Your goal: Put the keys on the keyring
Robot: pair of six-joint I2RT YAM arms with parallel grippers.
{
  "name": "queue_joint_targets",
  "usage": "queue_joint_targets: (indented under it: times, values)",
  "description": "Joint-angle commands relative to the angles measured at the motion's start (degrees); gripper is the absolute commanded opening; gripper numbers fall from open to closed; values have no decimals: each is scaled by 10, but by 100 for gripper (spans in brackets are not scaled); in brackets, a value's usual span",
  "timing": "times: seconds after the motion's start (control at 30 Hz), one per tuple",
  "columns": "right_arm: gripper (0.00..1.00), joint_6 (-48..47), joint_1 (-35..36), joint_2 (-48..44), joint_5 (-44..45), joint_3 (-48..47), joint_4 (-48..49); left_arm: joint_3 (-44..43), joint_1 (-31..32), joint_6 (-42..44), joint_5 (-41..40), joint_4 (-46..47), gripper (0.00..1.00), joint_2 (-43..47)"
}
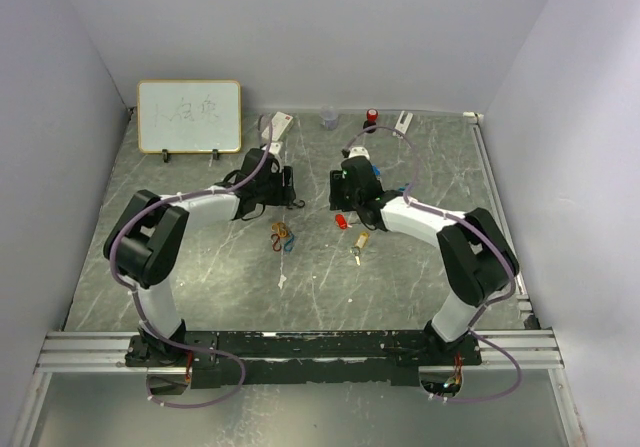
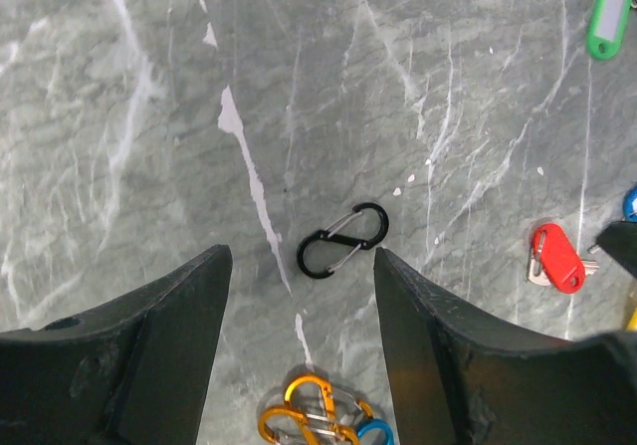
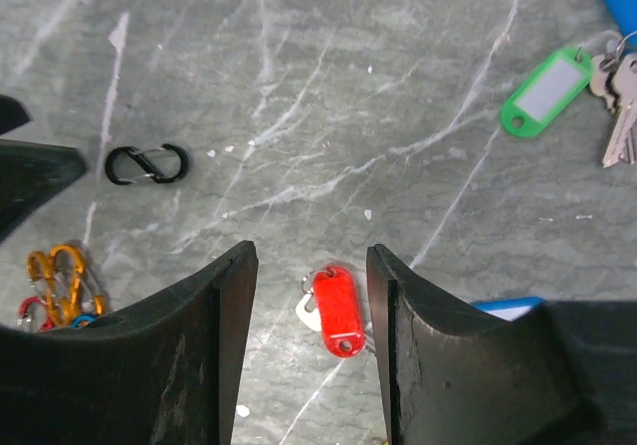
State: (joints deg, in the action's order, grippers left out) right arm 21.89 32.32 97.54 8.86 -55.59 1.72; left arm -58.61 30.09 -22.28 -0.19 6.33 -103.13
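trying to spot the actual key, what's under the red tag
A bit of silver key pokes out from under the red tag at one edge. The rest is covered by the tag, so its shape cannot be told.

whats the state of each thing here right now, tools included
left tool, open, empty, over the black clip
right tool, open, empty, over the red-tag key
black clip, gate closed, loose on the table
red-tag key, lying flat, not gripped
green-tag key, lying flat, not gripped
orange clips, bunched together, lying flat
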Motion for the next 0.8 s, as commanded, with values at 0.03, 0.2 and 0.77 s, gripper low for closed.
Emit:
queue_joint_targets:
  times: [0.03,0.2,0.77]
  values:
    - [48,-7,-3,-51,22,15,1,-39,7,65,24,-14,70,-32]
    - [49,-7,-12,-79,27,27,1,-49,9,70,39,-4,71,-55]
    - [49,-6,-37,-108,10,50,13,-59,14,84,73,8,72,-84]
